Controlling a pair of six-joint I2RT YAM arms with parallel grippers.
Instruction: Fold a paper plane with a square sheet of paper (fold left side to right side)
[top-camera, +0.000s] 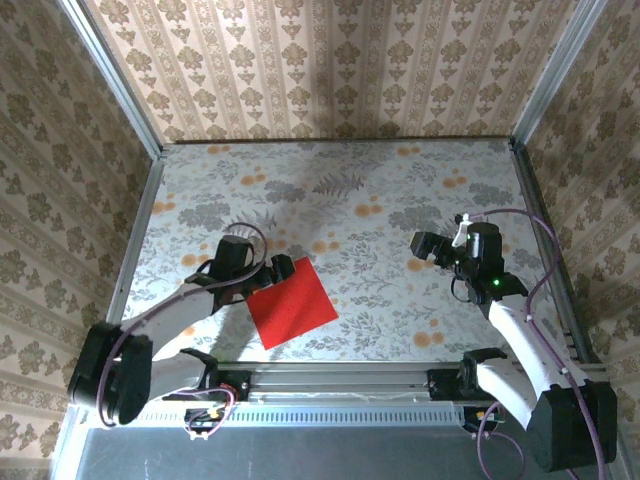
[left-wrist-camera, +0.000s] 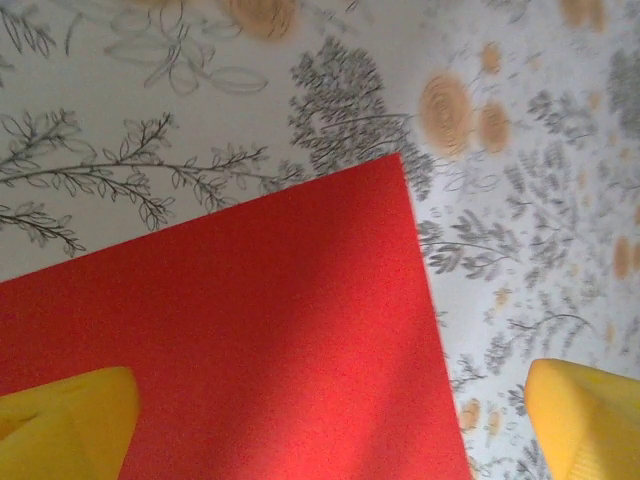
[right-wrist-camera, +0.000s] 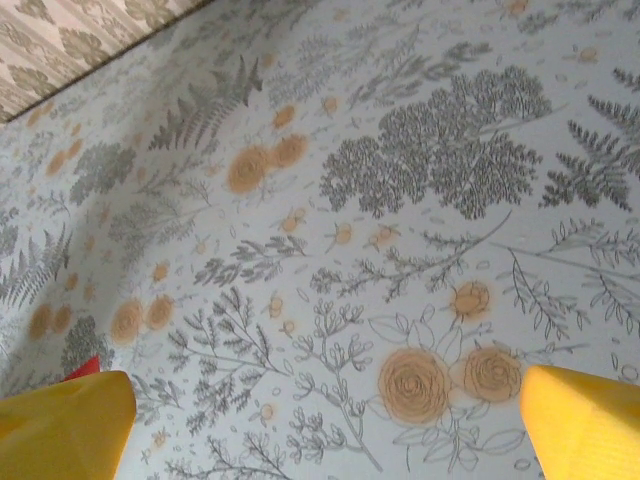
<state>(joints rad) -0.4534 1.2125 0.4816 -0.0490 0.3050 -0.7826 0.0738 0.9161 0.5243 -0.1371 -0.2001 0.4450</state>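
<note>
1. Top external view: the square sheet of paper (top-camera: 292, 302) lies flat on the floral table (top-camera: 380, 190), near the front edge at about 7 o'clock from the table's middle. It is turned so its corners point like a diamond.
2. From up there, the left arm (top-camera: 170, 320) reaches in from 8 o'clock. The left jaws sit at the sheet's top edge, near its 1 o'clock corner, but this view does not show how wide they stand.
3. The left wrist view shows that. The jaws are spread wide, with one yellow pad (left-wrist-camera: 60, 430) over the red at 8 o'clock and the other pad (left-wrist-camera: 585, 420) over bare table at 4 o'clock. The sheet's right-hand edge runs between them, and its corner points to 1 o'clock. I cannot tell whether either pad touches the paper.
4. Top external view again: the right arm (top-camera: 520, 340) is over at 3 o'clock, and the right jaws are well apart from the sheet.
5. The right wrist view shows those jaws wide too, holding nothing, above patterned table. A small red tip of the sheet (right-wrist-camera: 85, 367) peeks in at 8 o'clock, just above the yellow pad (right-wrist-camera: 65, 425) on that side.
</note>
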